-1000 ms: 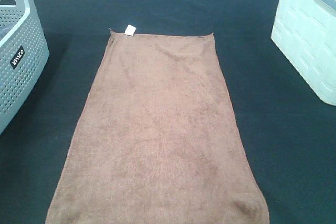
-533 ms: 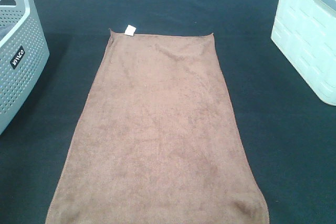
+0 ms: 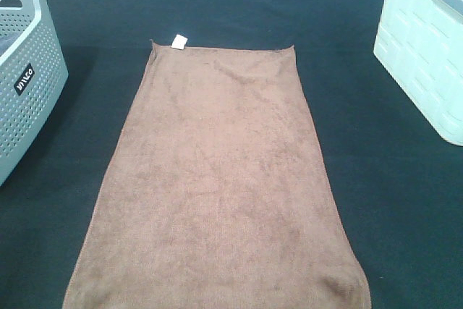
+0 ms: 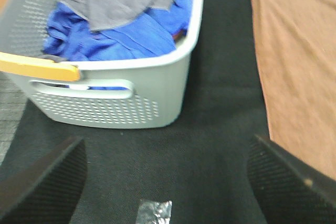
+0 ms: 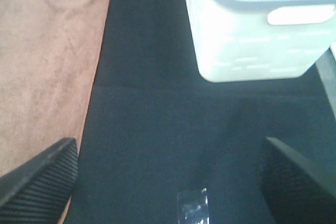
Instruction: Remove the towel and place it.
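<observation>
- The brown towel (image 3: 217, 179) lies flat and spread on the dark table (image 3: 391, 200), between the two containers; the placing looks done.
- The left gripper (image 4: 168, 182) and the right gripper (image 5: 168, 177) are both wide open and hold nothing.
- Next, I think the arms only need to keep away.
- The grey laundry basket (image 3: 22, 70) with blue and grey cloths (image 4: 121, 19) stands left, the white bin (image 3: 427, 48) right; nothing blocks.
</observation>
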Robot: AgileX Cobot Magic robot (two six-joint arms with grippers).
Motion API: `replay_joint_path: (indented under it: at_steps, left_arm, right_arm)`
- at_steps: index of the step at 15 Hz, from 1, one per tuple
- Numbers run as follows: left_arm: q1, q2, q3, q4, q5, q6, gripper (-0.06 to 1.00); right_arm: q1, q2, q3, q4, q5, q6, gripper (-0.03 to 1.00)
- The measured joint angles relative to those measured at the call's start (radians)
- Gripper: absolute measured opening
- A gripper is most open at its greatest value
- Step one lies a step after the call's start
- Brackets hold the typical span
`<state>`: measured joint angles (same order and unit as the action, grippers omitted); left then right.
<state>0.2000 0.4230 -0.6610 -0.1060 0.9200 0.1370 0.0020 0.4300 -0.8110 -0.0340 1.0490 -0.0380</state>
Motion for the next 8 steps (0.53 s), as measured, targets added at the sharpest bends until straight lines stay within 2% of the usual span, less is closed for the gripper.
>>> replay_joint_path:
  at_steps: [2,4,8]
  left_arm:
    - [-0.083,-0.002,0.007,0.015,0.000,0.005,0.78]
    - [-0.133,-0.021,0.007,0.035,0.006,0.020,0.78]
    - [-0.139,-0.165,0.014,0.046,0.036,0.024,0.78]
  right_arm:
    - [0.000,-0.089,0.002,0.001,0.007,-0.004,0.85]
    - [0.000,-0.184,0.007,0.002,0.024,-0.004,0.85]
    - [0.000,-0.357,0.099,0.002,0.078,-0.004,0.85]
